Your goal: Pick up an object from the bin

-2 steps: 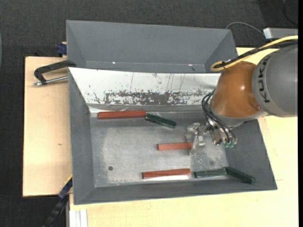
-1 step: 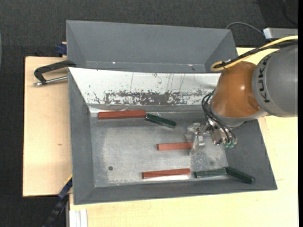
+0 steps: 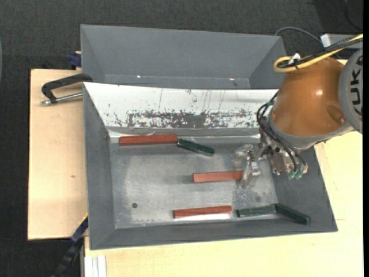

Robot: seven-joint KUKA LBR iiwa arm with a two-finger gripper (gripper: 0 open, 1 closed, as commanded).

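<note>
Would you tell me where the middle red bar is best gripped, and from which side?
Probably from above, across the narrow width of the red bar, at the end beside the gripper: it lies flat with both long sides free.

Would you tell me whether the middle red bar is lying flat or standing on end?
Lying flat: the middle red bar stretches lengthwise along the bin floor, its right end at the tool.

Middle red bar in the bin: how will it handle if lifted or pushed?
The red bar looks straight and flat, so probably stiff and unlikely to roll. The gripper sits at its right end; lifted there, it may pivot. On the bin floor it would likely slide if pushed.
</note>
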